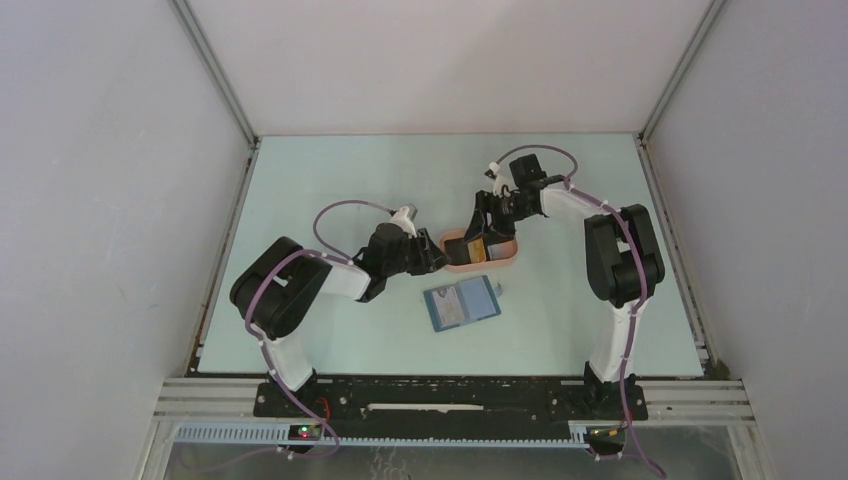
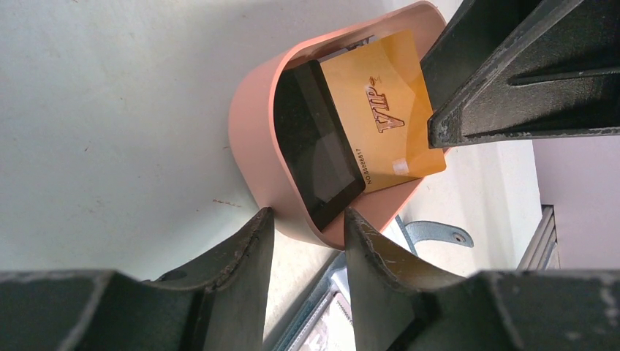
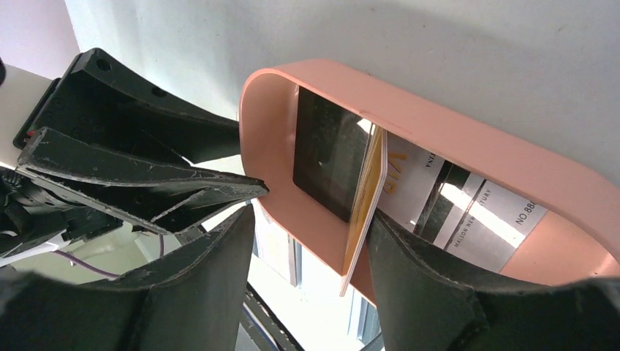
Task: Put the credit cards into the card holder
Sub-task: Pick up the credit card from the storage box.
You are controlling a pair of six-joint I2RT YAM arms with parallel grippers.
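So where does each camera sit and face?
Top external: overhead behind the bases, looking down at table, both arms, pink tray, blue card holder.
Left wrist: past left fingers into the tray: black card, gold VIP card.
Right wrist: onto the tray; right fingers flank the gold VIP card.
Shared: wrist views both show tray, both cards.

- The top camera is looking down from above and behind the arm bases (image 1: 296,378), standing far off and taking in the whole table (image 1: 300,200).
- The left wrist camera is peering past its own fingers (image 2: 234,267), close to the pink tray (image 2: 252,146).
- The right wrist camera is facing that tray from the opposite side, equally near.
- All three are sharing the tray and its gold card (image 2: 409,139).
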